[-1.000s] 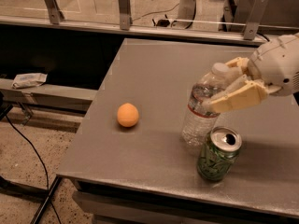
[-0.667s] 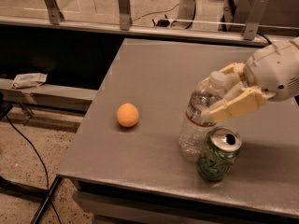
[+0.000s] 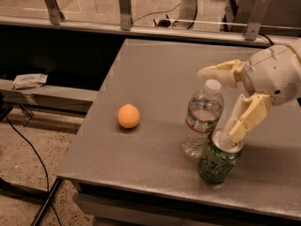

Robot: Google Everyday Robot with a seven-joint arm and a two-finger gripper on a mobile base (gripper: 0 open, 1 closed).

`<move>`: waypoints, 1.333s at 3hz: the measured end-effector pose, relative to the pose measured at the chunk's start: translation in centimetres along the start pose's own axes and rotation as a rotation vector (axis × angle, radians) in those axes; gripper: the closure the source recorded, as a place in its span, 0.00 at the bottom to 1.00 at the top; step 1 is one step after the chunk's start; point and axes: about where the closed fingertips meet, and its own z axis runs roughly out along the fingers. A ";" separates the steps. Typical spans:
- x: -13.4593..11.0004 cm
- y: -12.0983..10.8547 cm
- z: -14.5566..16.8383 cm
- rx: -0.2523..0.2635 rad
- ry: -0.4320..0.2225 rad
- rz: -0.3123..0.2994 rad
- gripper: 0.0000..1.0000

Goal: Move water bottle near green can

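The water bottle (image 3: 201,121), clear with a white cap and a red-edged label, stands upright on the grey table (image 3: 160,74) near its front edge. The green can (image 3: 216,160) stands right next to it, at its front right, touching or almost touching. My gripper (image 3: 217,104) is open, just right of the bottle's upper part. One cream finger (image 3: 217,72) reaches behind the cap. The other finger (image 3: 244,119) hangs down over the can's silver top. Neither finger grips the bottle.
An orange ball (image 3: 128,116) lies on the table left of the bottle. A glass barrier with metal posts (image 3: 124,6) runs behind the table. Left of the table the floor drops away, with cables and a low ledge (image 3: 42,95).
The gripper held the bottle tilted and brought it down beside the can. Now the bottle stands upright on the table and the fingers have spread apart from it.
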 end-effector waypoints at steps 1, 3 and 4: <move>0.0 0.0 0.0 0.000 0.000 0.000 0.00; -0.2 -0.6 -5.4 0.068 -0.098 0.019 0.00; 0.2 -1.3 -9.7 0.179 -0.150 0.036 0.00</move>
